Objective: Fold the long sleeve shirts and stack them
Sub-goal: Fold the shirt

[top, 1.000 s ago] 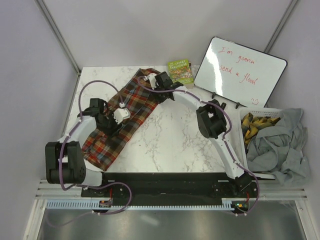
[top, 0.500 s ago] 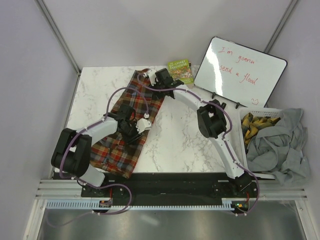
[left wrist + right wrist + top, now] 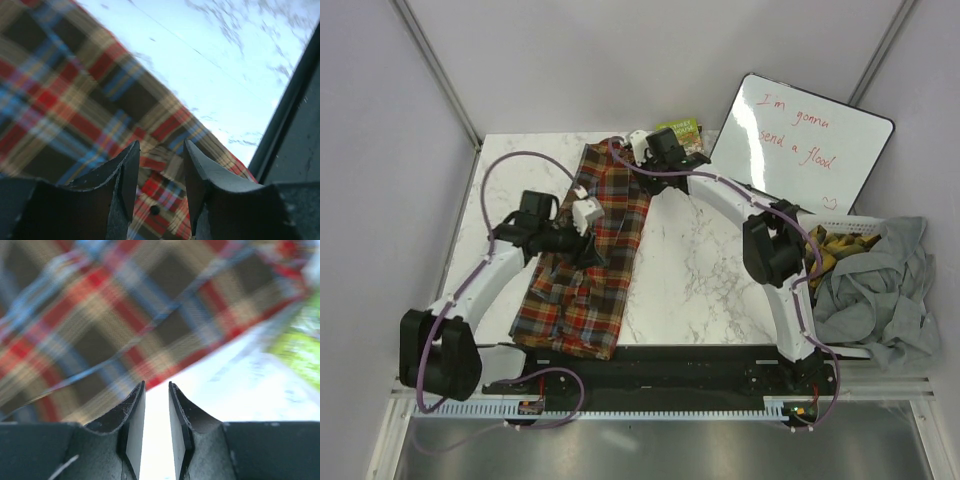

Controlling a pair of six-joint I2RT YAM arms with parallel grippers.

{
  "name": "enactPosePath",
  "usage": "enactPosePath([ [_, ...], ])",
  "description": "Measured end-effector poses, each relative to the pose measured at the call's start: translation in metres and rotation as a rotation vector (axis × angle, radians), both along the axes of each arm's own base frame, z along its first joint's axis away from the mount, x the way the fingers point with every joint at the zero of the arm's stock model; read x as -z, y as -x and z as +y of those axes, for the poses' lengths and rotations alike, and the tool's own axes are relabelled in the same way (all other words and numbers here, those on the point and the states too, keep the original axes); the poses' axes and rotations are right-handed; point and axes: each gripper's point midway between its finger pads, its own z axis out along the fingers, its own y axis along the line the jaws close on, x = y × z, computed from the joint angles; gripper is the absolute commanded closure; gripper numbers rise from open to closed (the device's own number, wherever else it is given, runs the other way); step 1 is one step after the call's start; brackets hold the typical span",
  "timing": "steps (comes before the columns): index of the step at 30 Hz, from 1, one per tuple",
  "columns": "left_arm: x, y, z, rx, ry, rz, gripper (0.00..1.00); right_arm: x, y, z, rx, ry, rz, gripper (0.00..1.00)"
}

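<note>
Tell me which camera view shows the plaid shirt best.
Top external: nearly the whole plaid shirt shows, laid out lengthwise. The left wrist view catches only a blurred corner, the right wrist view only a blurred edge.

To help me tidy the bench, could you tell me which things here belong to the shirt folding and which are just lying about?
For the job:
plaid shirt
basket of clothes, probably more to fold

Lying about:
whiteboard
green book

Plaid shirt (image 3: 100, 315) blurs across the right wrist view; overhead, a green box (image 3: 687, 129), perhaps a book, sits partly hidden.
</note>
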Motion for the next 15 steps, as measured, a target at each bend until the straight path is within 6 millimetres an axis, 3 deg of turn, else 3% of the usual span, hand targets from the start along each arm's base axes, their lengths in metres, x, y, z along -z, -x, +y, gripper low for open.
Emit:
enactPosePath([
  [3, -0.034, -0.028, 0.036, -0.148, 0.054, -0.082, 0.52, 0.006, 0.034, 0.030, -0.071, 0.004, 0.033, 0.69],
  [8, -0.027, -0.055, 0.106, -0.390, 0.071, -0.017, 0.53, 0.040, 0.081, 0.065, -0.168, 0.052, 0.112, 0.71],
  [10, -0.020, -0.055, 0.128, -0.465, 0.074, 0.024, 0.52, 0.058, 0.087, 0.068, -0.186, 0.083, 0.132, 0.73],
  [13, -0.019, -0.053, 0.137, -0.499, 0.084, 0.044, 0.52, 0.092, 0.086, 0.059, -0.186, 0.156, 0.161, 0.74],
  [15, -0.018, -0.051, 0.140, -0.508, 0.093, 0.050, 0.53, 0.087, 0.073, 0.059, -0.184, 0.173, 0.120, 0.74],
])
